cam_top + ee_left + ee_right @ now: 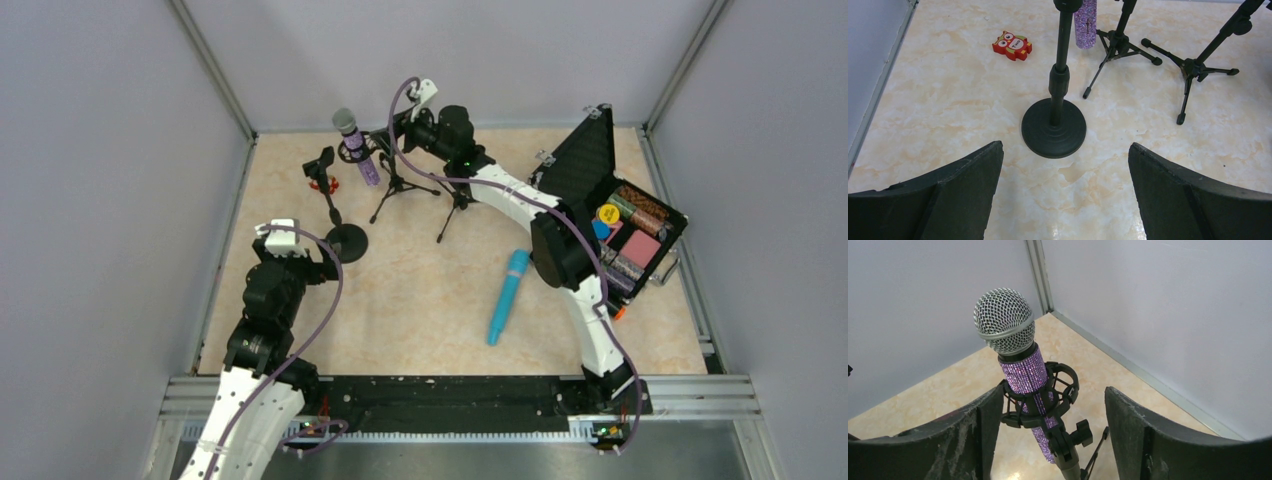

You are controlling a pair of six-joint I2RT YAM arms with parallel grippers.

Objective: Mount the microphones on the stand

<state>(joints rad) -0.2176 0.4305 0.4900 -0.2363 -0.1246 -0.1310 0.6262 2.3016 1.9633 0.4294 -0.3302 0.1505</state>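
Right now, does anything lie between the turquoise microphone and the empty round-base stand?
Nothing visible: bare tabletop runs from the turquoise microphone to the round-base stand. A tripod leg ends just behind that line.

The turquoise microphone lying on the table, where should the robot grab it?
Probably around the middle of the turquoise microphone, coming straight down and pinching across its narrow sides. It lies flat on the table with bare space on both sides, and the middle should keep it balanced.
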